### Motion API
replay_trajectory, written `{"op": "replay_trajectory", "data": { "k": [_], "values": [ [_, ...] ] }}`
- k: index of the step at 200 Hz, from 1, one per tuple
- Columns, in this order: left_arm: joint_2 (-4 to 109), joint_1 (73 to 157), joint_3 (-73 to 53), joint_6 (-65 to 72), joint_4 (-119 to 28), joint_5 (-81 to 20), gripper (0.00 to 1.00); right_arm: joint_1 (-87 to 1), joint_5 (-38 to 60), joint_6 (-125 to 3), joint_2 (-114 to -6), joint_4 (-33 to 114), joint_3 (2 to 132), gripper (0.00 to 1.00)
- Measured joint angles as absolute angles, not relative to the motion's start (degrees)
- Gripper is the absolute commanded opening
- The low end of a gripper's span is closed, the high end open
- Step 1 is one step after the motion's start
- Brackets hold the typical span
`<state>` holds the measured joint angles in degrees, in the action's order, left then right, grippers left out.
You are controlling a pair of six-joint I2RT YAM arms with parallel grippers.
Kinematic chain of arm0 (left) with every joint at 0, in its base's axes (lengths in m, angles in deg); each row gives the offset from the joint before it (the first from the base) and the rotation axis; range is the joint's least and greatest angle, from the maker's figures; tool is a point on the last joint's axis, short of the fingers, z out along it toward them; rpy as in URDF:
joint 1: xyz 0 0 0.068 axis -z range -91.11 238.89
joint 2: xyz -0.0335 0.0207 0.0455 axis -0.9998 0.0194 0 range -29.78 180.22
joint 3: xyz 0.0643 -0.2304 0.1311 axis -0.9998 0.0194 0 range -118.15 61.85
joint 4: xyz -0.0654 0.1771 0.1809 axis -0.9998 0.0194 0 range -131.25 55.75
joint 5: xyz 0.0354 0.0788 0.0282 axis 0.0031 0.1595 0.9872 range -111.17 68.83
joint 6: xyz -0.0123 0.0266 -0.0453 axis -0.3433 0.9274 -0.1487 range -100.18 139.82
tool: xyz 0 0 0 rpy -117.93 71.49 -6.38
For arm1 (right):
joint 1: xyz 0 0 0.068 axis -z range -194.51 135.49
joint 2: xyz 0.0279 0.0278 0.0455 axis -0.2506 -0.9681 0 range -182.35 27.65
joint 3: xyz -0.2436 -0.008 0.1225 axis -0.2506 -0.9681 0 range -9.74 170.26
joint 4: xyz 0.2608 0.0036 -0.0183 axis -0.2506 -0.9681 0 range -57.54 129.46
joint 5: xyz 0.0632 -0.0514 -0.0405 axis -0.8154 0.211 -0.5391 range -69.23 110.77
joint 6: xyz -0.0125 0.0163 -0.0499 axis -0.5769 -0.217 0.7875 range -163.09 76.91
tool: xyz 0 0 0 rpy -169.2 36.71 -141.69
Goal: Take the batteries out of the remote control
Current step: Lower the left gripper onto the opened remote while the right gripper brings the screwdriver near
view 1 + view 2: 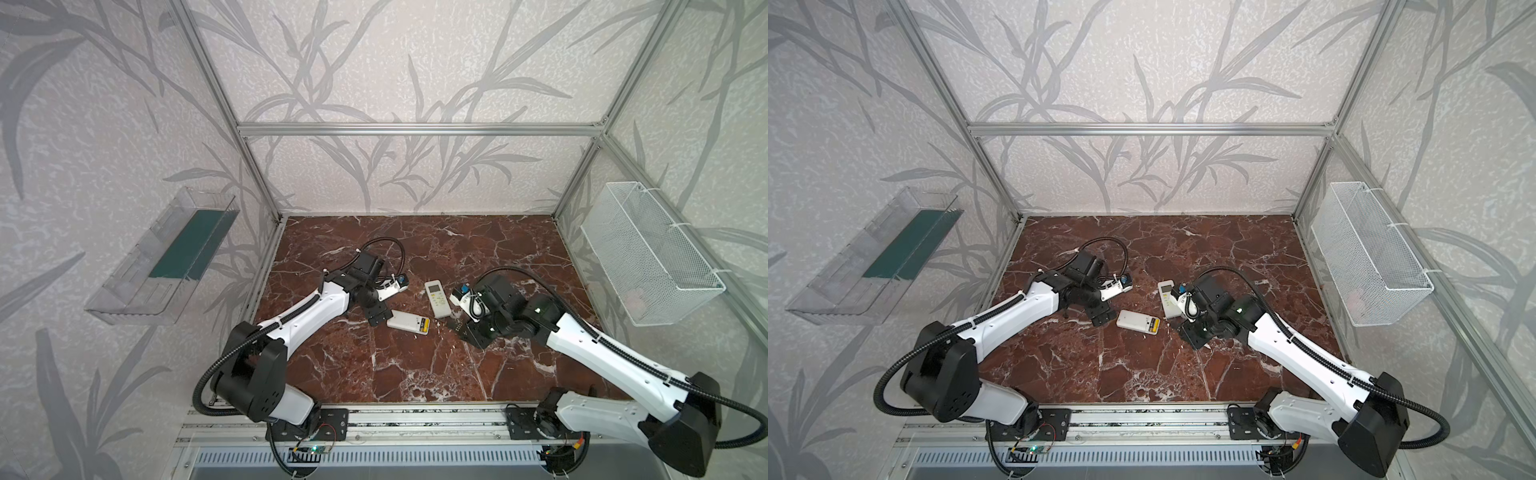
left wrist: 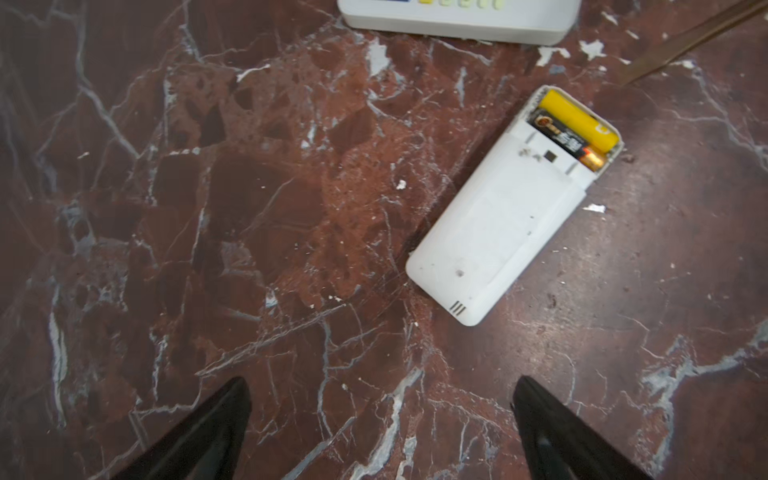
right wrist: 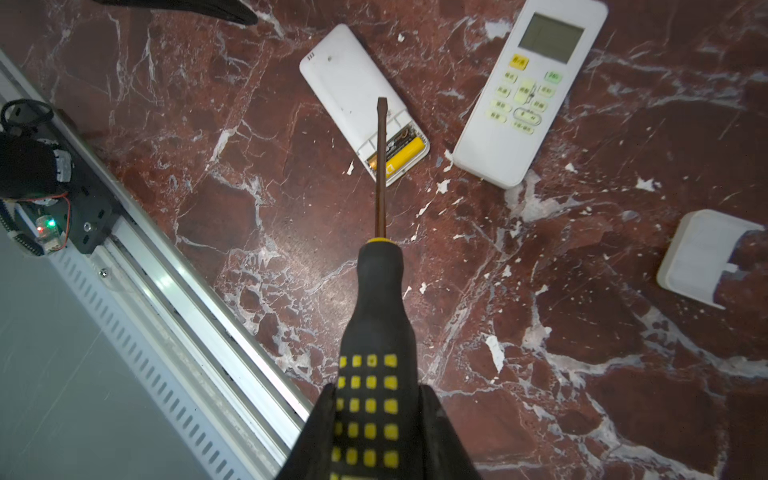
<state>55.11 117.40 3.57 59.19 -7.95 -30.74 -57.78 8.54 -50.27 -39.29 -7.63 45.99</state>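
We take the face-down remote [image 1: 408, 323] on the table [image 1: 415, 365] as our mark: the batteries [image 2: 575, 120] sit in its right end. The face-up remote [image 1: 437, 299] lies just behind and right of it, the screwdriver [image 3: 380, 291] to its right, the left gripper [image 2: 380, 390] to its left.

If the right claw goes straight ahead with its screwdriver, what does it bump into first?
Probably the face-down remote, near its open battery end: the screwdriver tip lines up with it, though the gap is hard to judge.

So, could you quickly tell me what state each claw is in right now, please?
Left claw: open, empty.
Right claw: closed on the screwdriver.
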Motion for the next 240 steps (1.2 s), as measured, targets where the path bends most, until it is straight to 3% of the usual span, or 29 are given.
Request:
{"op": "replay_trajectory", "data": {
  "k": [137, 240],
  "values": [
    [59.83, 120.35, 3.83, 64.88, -8.95, -29.18, 0.98, -60.97, 5.29, -51.38, -46.48, -7.56, 45.53, 0.00],
    [63.83, 121.86, 3.35, 64.68, -8.71, -30.49, 0.96, -59.44, 11.84, -53.20, -49.14, -9.31, 46.73, 0.00]
  ]
}}
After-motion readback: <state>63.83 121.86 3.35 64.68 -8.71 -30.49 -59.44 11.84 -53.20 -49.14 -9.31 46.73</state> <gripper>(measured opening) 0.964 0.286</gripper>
